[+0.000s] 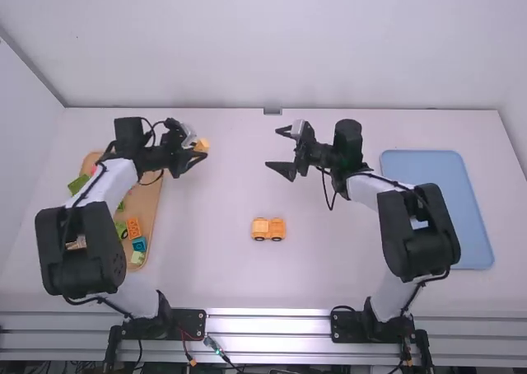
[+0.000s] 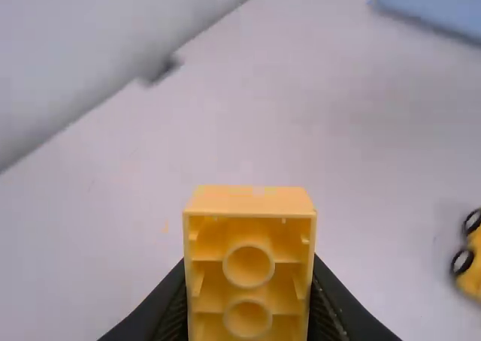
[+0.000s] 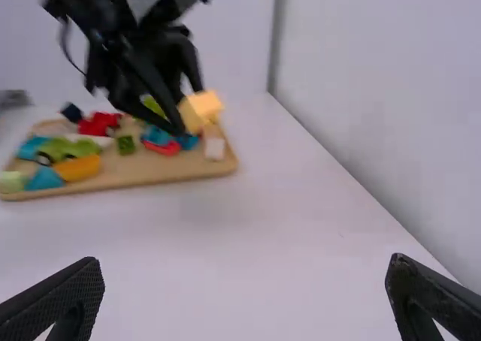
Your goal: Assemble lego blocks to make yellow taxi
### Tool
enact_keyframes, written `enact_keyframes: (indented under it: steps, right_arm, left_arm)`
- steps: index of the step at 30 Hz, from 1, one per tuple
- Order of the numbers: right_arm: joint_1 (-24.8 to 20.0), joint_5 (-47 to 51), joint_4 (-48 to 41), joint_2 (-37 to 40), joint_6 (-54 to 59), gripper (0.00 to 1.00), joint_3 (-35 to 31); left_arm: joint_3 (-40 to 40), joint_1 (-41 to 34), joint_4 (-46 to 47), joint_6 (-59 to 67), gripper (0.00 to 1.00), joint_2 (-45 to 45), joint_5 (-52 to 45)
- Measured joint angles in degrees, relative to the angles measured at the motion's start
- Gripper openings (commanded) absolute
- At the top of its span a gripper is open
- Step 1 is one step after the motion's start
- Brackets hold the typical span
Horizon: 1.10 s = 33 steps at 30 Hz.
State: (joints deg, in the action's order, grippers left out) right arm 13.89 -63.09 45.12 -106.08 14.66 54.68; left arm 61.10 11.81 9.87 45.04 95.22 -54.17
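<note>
High view, yellow block: While the orange car base (image 1: 268,229) sits near the middle of the table (image 1: 222,267), wheels showing on its near side, a yellow block (image 1: 201,145) is up in the left gripper (image 1: 198,151), presumably meant to go on top.
High view, left arm: It reaches (image 1: 110,184) over the wooden tray (image 1: 151,203), bent at the elbow, its gripper pointing inward just past the tray's edge.
High view, right arm: Folded inward from beside the blue tray (image 1: 436,201), this one (image 1: 375,190) aims the right gripper (image 1: 273,147) across at its partner, well apart; probably standing by to steady the base or take a handover.
Left wrist view, grip: Closed snugly on the block's two sides, and look, the hollow underside faces the camera; that side likely needs turning down before it can press onto studs.
Left wrist view, car base: Just its wheels and an edge peek in.
Right wrist view, grip: Spread wide, nothing between the fingertips; beyond, the other gripper holds the block near the loaded tray.
</note>
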Motion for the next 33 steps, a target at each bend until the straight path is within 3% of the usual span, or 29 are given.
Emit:
enact_keyframes:
  steps: [7, 10, 15, 16, 22, 33]
  right_arm:
    - [2.7, -14.2, 2.3, -3.3, -4.5, 0.99, 5.0]
    - [3.9, -16.6, 2.3, -3.3, -5.7, 1.00, 5.8]
    - [5.3, -18.2, 2.3, -3.3, -7.3, 0.91, 7.0]
    - [5.6, -18.2, 2.3, -3.3, -7.5, 0.84, 7.1]
    - [5.7, -18.3, 2.3, -3.3, -8.1, 0.62, 7.1]
    - [5.7, -18.2, 2.3, -3.3, -8.3, 0.35, 7.1]
  left_arm:
    - [-9.2, -10.0, -28.0, -10.9, 0.14, 0.0, -12.6]
    - [-11.2, -12.9, -34.4, -14.2, 0.16, 0.0, -15.0]
    - [-11.8, -15.4, -38.9, -18.2, 0.11, 0.0, -17.6]
    - [-11.8, -15.6, -40.7, -20.2, 0.09, 0.0, -18.3]
    - [-11.9, -15.6, -42.3, -22.8, 0.11, 0.0, -21.8]
    - [-11.9, -15.6, -41.6, -23.2, 0.14, 0.0, -23.2]
